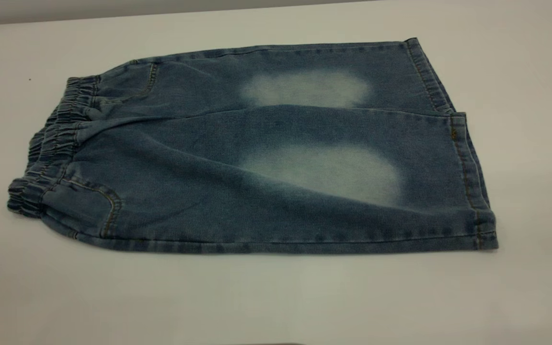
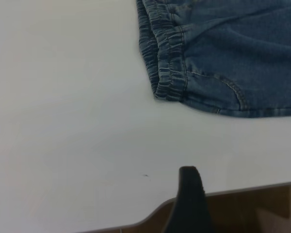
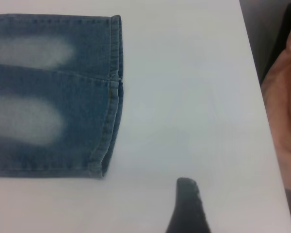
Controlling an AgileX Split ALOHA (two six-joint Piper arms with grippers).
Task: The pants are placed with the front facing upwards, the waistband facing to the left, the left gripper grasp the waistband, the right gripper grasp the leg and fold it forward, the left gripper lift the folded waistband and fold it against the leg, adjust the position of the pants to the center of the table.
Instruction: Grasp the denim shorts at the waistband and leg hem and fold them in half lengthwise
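The pants point(image 1: 257, 158) lie flat on the white table point(image 1: 276, 297), front up, both legs side by side. The gathered waistband point(image 1: 51, 148) points left and the hems point(image 1: 467, 167) point right. Each leg carries a whitish faded patch, on the near leg point(image 1: 324, 172) and on the far leg point(image 1: 304, 88). Neither gripper shows in the exterior view. In the left wrist view the left gripper point(image 2: 189, 204) hangs over the table's near edge, well apart from the waistband point(image 2: 167, 53). In the right wrist view the right gripper point(image 3: 186, 208) is over bare table, clear of the leg hems point(image 3: 111, 97).
The table's rounded edge point(image 2: 233, 191) runs close to the left gripper, with brown floor beyond it. Past the table's right edge point(image 3: 262, 97) stands a tan shape point(image 3: 286, 97). Wide bare tabletop surrounds the pants on all sides.
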